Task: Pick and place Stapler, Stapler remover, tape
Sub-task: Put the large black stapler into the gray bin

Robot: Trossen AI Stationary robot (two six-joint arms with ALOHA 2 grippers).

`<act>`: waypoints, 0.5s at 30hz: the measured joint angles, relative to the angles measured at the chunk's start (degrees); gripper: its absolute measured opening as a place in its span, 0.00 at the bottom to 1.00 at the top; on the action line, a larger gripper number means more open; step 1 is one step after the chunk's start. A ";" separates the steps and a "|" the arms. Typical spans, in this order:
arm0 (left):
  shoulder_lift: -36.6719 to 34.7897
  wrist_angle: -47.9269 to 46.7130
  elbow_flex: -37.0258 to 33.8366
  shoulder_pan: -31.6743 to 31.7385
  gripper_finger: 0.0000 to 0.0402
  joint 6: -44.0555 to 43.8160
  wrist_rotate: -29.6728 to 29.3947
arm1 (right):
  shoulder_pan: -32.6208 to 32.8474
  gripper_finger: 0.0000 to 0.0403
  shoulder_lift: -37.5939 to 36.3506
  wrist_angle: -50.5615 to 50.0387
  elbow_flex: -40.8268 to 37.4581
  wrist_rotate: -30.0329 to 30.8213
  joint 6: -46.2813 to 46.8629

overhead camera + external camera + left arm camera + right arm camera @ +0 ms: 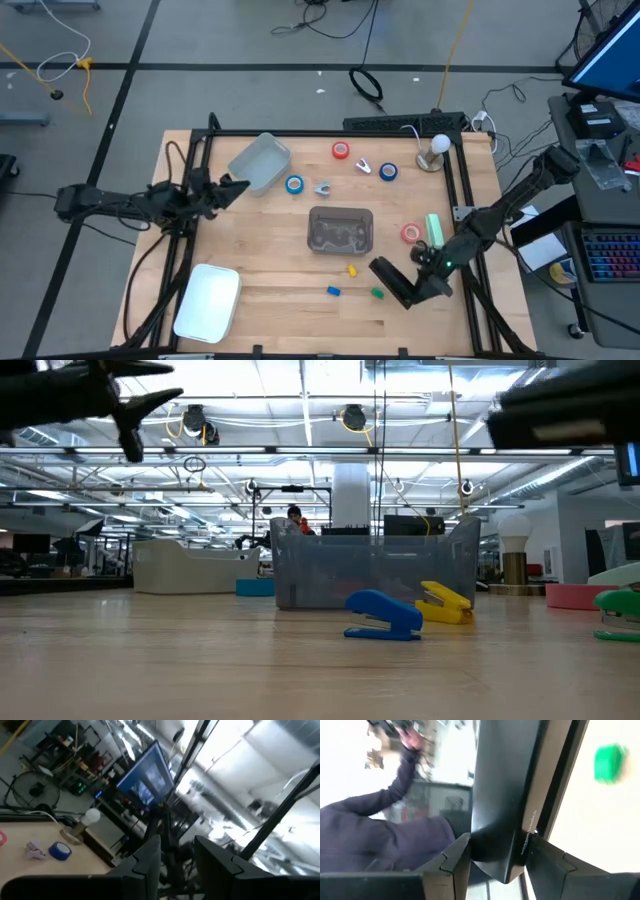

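Right pincer (pixel 418 274) was clamped on a dark flat slab (pixel 504 795) at the near right of the bench (pixel 270 320). The wrist view showed it wedged square between both fingers. My guess is it's a black stapler, but I couldn't confirm that. It was carried off the wood, right of the bin (pixel 340 230), which would make sense if the bin is the drop spot.

Left pincer (pixel 238 186) hung at the far left beside a light grey tub (pixel 260 163). Its fingers were apart with nothing between them, and it was on the move.

Everything else sat loose around the bin, none of it inside as far as I could tell:
- red tape (pixel 341 151) at the far side
- light blue tape (pixel 294 184) left of centre
- dark blue tape (pixel 388 172) near the bulb (pixel 438 148)
- pink tape (pixel 410 233) just right of the bin
- two removers (pixel 322 187) between the rolls
- small blue stapler (pixel 383 616), yellow stapler (pixel 443 603) and green stapler (pixel 620 610) on the near side of the bin

White lid (pixel 208 300) lay near left, well clear of the work.
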 joint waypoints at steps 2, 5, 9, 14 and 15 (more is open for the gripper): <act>6.01 -0.81 4.45 -0.43 0.29 2.47 1.51 | -2.01 0.37 -0.44 -1.08 1.89 0.02 -1.95; 14.99 -5.29 13.66 -0.91 0.29 7.00 4.99 | -4.94 0.37 -0.49 -6.26 5.77 -0.59 -5.56; 26.68 -19.91 28.70 -0.97 0.29 9.90 7.92 | -8.81 0.37 -0.49 -18.05 11.48 -3.32 -8.83; 40.60 -39.39 47.25 -0.97 0.29 12.83 10.63 | -12.38 0.37 -0.31 -31.77 18.08 -4.59 -12.56; 43.22 -42.34 50.51 -0.97 0.29 13.67 11.47 | -13.07 0.37 -0.25 -34.44 19.35 -4.69 -13.67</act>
